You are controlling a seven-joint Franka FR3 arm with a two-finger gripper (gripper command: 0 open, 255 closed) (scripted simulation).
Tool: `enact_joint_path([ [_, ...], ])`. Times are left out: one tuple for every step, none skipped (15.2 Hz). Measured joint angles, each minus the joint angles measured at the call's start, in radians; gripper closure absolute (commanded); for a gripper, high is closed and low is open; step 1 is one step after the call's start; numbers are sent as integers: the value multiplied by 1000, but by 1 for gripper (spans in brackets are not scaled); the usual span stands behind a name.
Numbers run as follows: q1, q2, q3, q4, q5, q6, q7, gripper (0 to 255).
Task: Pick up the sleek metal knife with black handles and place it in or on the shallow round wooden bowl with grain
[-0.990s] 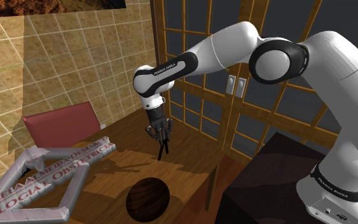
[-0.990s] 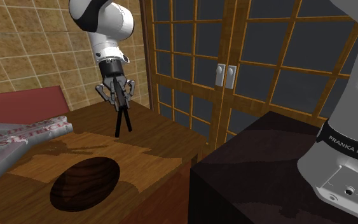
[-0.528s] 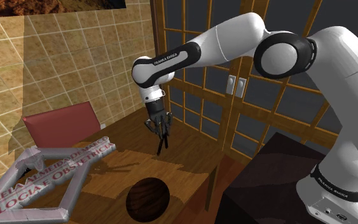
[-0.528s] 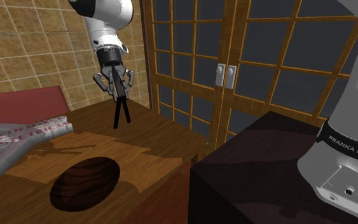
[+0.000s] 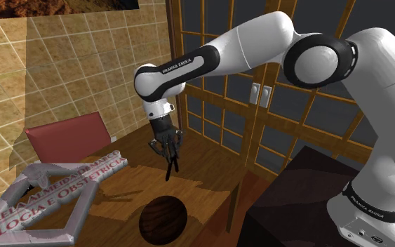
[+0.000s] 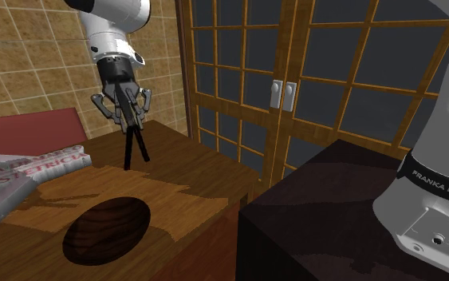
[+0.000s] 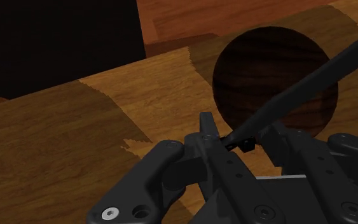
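Status: grasp looked done. The gripper (image 5: 168,152) sat mid-left in the shoulder view, fingers clamped on the top end of the knife (image 5: 170,168), which hung blade-down as a thin dark shape. In the second exterior view the gripper (image 6: 125,120) was upper left, with the knife (image 6: 128,152) dangling below it and reading as two thin black prongs. The tip appeared clear of the table (image 5: 203,184), so I'd call the lift done too, though the gap is hard to judge. The bowl (image 5: 163,217), dark and round, sat empty at lower centre of the shoulder view and lower left in the second exterior view (image 6: 107,230), well apart from the knife, nearer the camera. In the wrist view the fingers of the gripper (image 7: 234,141) pinched the knife (image 7: 311,83), which ran out across the bowl (image 7: 247,70) in the upper right. Left to do, by my read: carry it over the bowl, lower, release. Placement not started.
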Motion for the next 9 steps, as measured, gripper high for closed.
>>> enact_joint_path([
  [14,-11,7,-19,5,13,17,255],
  [25,-18,12,-33,10,25,31,255],
  [36,-24,17,-41,13,31,45,255],
  [51,-26,23,-41,17,35,63,255],
  [67,-31,30,-54,22,49,81,255],
  [83,-21,35,-37,24,47,101,255],
  [102,-9,41,-26,27,57,121,255],
  [114,-11,45,-35,30,67,134,255],
  [118,-14,47,-49,32,80,137,255],
])
